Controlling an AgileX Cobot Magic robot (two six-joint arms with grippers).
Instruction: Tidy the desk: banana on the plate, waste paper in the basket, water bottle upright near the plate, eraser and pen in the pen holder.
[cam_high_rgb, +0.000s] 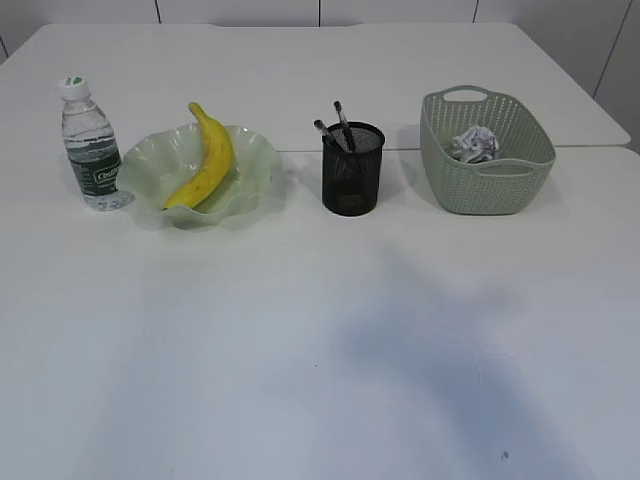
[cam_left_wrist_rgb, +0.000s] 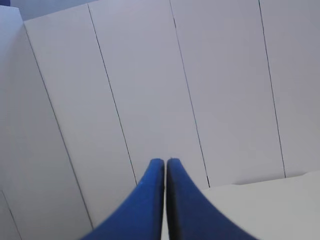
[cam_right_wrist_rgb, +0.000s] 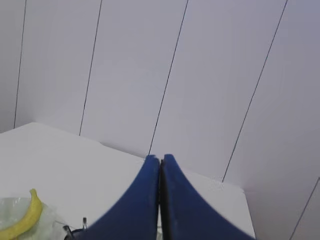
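Across the white desk (cam_high_rgb: 300, 330), I see the banana (cam_high_rgb: 205, 160) on the scalloped green plate (cam_high_rgb: 262, 160), the ribbed water bottle (cam_high_rgb: 90, 145) upright just left of it, pens (cam_high_rgb: 340, 128) in the black mesh pen holder (cam_high_rgb: 352, 175), and crumpled paper (cam_high_rgb: 474, 144) in the woven basket (cam_high_rgb: 490, 180); the eraser is hidden. My left gripper (cam_left_wrist_rgb: 165, 161) and right gripper (cam_right_wrist_rgb: 160, 158), blue jaws pressed together and empty, point at wall panels. I judge a careless sweep could topple the light bottle.

My left gripper (cam_left_wrist_rgb: 165, 162) is raised and aimed level, its blue fingers (cam_left_wrist_rgb: 145, 200) pressed together, holding nothing. My right gripper (cam_right_wrist_rgb: 160, 159) is the same, closed and empty.
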